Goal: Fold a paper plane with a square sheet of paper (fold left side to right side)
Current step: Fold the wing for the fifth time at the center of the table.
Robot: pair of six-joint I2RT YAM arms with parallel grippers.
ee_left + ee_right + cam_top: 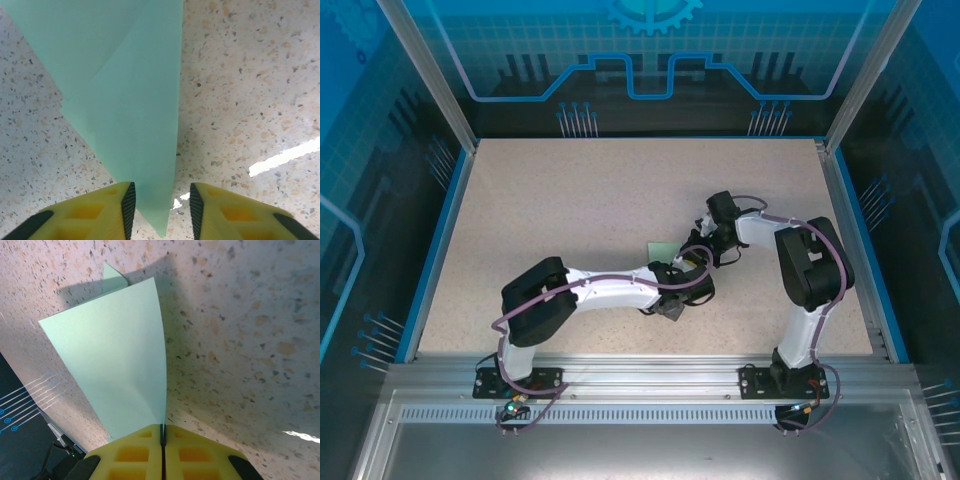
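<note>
The square sheet of paper (130, 95) is pale mint green and folded into a long pointed shape with a diagonal crease. It lies on the speckled table. Its narrow tip runs down between the yellow fingers (100, 210) of my left gripper (161, 195), whose jaws stand apart around the tip, the paper close to the left pad. My right gripper (162, 429) is shut on one edge of the paper (115, 370) and holds that flap up off the table, curved. In the top view a small green patch of the paper (663, 250) shows between the two wrists near the table's middle.
The speckled beige table (570, 200) is ringed by a blue rim and aluminium posts (425, 70). Both arms reach in from the near edge and meet right of centre, with purple cables (620, 280) looping along them. A dark panel with white lines (20, 410) stands beyond the table's edge.
</note>
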